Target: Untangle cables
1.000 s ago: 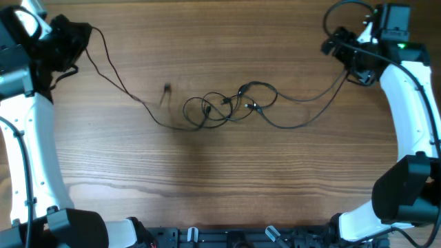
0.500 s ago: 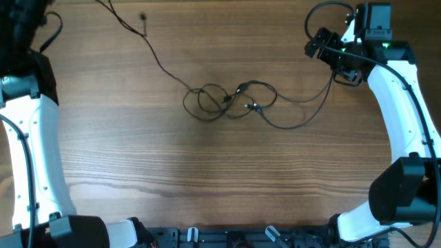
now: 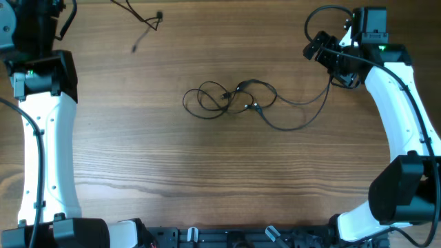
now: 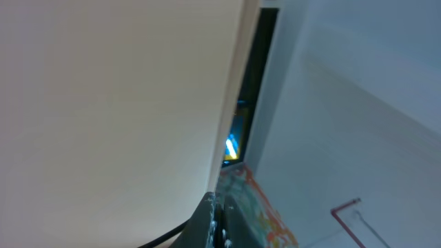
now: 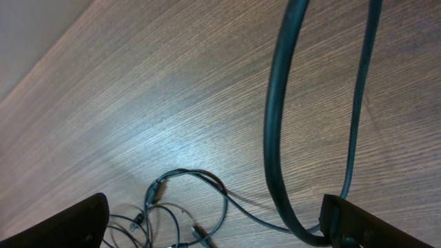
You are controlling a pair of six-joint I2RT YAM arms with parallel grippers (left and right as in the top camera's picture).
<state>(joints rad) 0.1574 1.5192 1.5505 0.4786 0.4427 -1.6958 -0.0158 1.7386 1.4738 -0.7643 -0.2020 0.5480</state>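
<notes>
Well apart from the right hand (image 3: 315,49), tangled cables (image 3: 231,103).

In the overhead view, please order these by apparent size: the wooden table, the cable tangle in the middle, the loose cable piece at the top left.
1. wooden table
2. cable tangle
3. loose cable piece, cut by the frame edge, so its full size is unsure

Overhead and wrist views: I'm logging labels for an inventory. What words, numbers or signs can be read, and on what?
None can be read.
Left wrist view: a coloured patch in the background, too blurred to read.
The table and cables carry no print.
</notes>
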